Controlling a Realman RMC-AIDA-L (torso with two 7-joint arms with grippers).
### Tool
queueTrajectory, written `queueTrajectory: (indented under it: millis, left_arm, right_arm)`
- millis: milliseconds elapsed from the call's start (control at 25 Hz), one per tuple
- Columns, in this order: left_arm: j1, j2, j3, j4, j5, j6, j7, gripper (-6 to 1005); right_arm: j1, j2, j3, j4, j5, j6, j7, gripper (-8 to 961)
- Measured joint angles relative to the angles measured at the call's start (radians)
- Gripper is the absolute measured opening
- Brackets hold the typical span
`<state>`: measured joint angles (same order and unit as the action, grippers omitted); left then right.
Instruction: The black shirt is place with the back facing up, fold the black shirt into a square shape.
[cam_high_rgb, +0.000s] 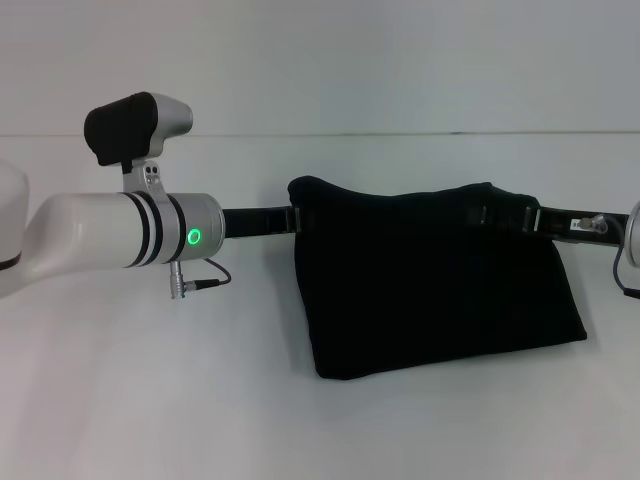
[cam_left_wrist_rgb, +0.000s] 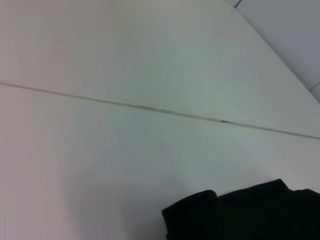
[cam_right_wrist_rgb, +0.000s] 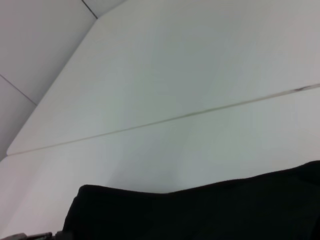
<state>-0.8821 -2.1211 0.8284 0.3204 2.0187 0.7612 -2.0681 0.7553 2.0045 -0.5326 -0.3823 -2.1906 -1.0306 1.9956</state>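
Fabric of the black shirt (cam_high_rgb: 430, 280) hung in a folded, roughly four-sided shape over the white worktop (cam_high_rgb: 150, 400), its upper edge held up by the left hand at least and its lower edge resting on the surface. The long axis ran side to side across the head view, and the lower edge slanted, sitting lower on the robot's left than on its right. The top corners were rounded and bunched where the hands met them.

The left hand (cam_high_rgb: 293, 217) reached in level from the left and pinched the shirt's upper left corner, its fingers pressed together on the cloth. The right hand (cam_high_rgb: 520, 217) came in from the right at the same height and met the upper right corner; the dark fingers merged with the dark cloth, so I could not tell whether they were closed on it.

Bare worktop lay open on every side: a wide stretch in front of the shirt's lower edge, more to the left under the white left forearm, and a narrower strip to the right. Behind the shirt a seam line (cam_left_wrist_rgb: 160, 110) crossed the surface, with the worktop's far edge well beyond it. Each wrist view showed a dark fold of the shirt (cam_left_wrist_rgb: 240, 215) (cam_right_wrist_rgb: 200, 215) against white surface, with the seam line and an edge of the worktop beyond.
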Motion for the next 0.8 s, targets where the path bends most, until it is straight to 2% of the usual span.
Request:
queueTrajectory:
  millis: [400,800]
  left_arm:
    - [0.005,0.005,0.000,0.000,0.000,-0.002,0.002,48]
    - [0.006,0.008,0.000,0.000,0.000,-0.002,0.002,54]
  right_arm:
    - [-0.007,0.010,0.001,0.060,0.095,0.073,-0.079,715]
    - [-0.019,0.001,0.003,0.060,0.097,0.071,-0.069,704]
